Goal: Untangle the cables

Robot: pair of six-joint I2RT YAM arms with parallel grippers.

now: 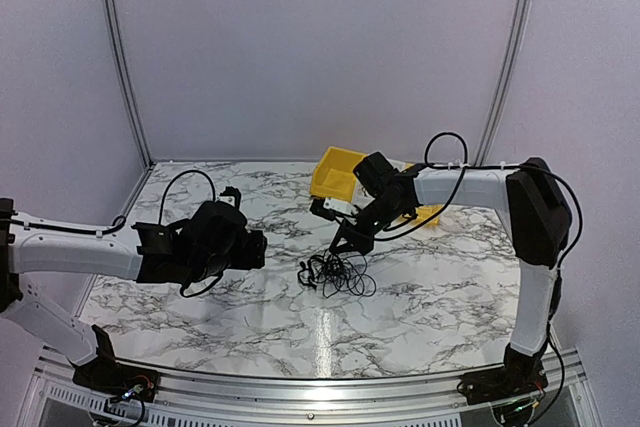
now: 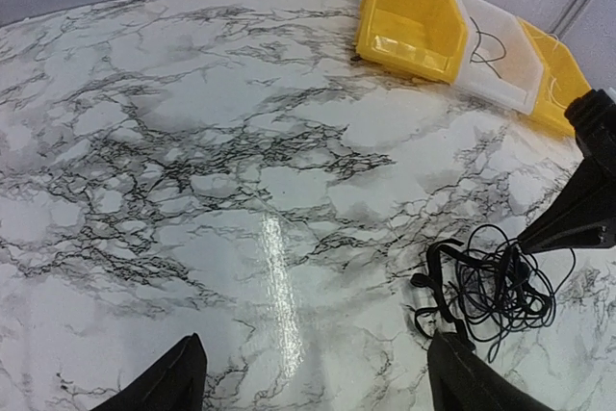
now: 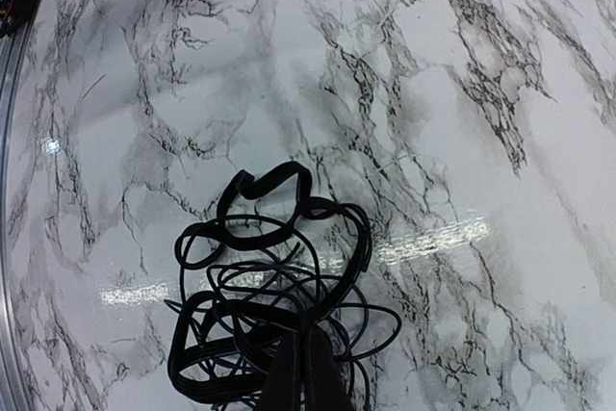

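The cables (image 1: 337, 272) lie as a small tangle of thin black loops on the marble table, right of centre. My right gripper (image 1: 336, 247) points down onto the tangle's upper edge. In the right wrist view its fingers (image 3: 303, 363) are pressed together, pinching strands of the tangle (image 3: 260, 276). My left gripper (image 1: 256, 247) hovers to the left of the tangle, open and empty. In the left wrist view its fingertips (image 2: 183, 363) are wide apart, with the tangle (image 2: 491, 286) beside the right tip and the right gripper's fingers (image 2: 568, 223) coming in from the right.
A yellow bin (image 1: 335, 172) stands at the back behind the right arm. The left wrist view shows it (image 2: 409, 21) in a row with a white bin (image 2: 496, 50) holding a thin wire and another yellow bin (image 2: 556, 84).
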